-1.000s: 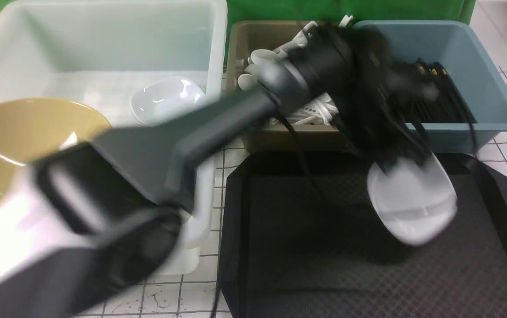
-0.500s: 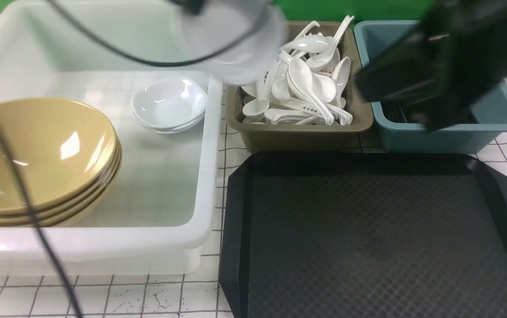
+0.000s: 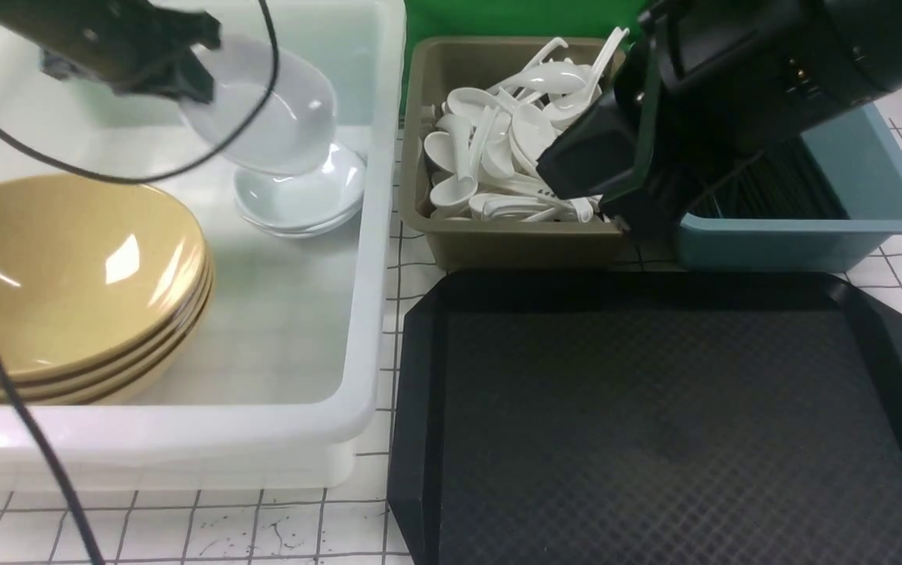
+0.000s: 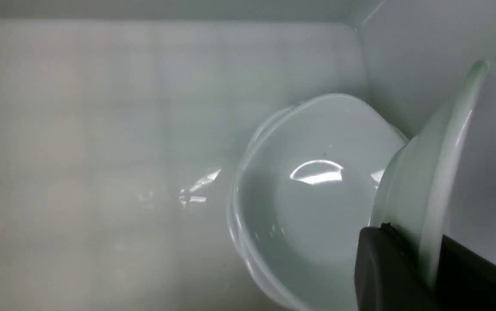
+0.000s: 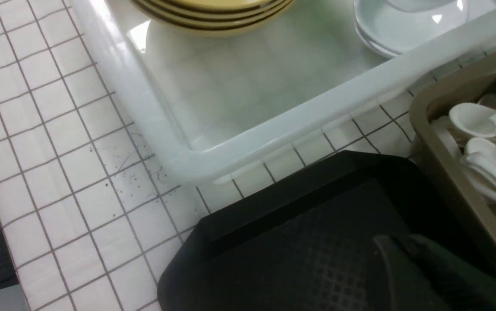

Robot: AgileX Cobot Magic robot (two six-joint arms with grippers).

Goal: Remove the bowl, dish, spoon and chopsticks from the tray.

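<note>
My left end effector point(image 3: 193, 77) is clamped on the rim of the dish point(image 3: 278, 118), one finger point(image 4: 386, 268) on the outside wall and the other on the inside. The dish hangs tilted in the upper left of the front view, inside the white tub point(image 3: 376, 235) and right over the stack of dishes point(image 3: 301, 200). I cannot tell whether its lower edge touches the stack yet.

I judge the dish to be light, stiff and hard, with a glaze that looks slick, so a pinch on its thin rim is the only real hold and not a very sure one. Held at one edge like this, it can pivot or slide out between my pads. It would likely chip or clatter if dropped onto the ones below. I would level it and bring it down gently until it nests before letting go.

The tray point(image 3: 655, 431), in the lower right, is bare. My right end effector point(image 3: 611, 196) is closed on nothing, in the upper right above the olive bin point(image 3: 513, 243) and the blue bin point(image 3: 874, 212)
</note>
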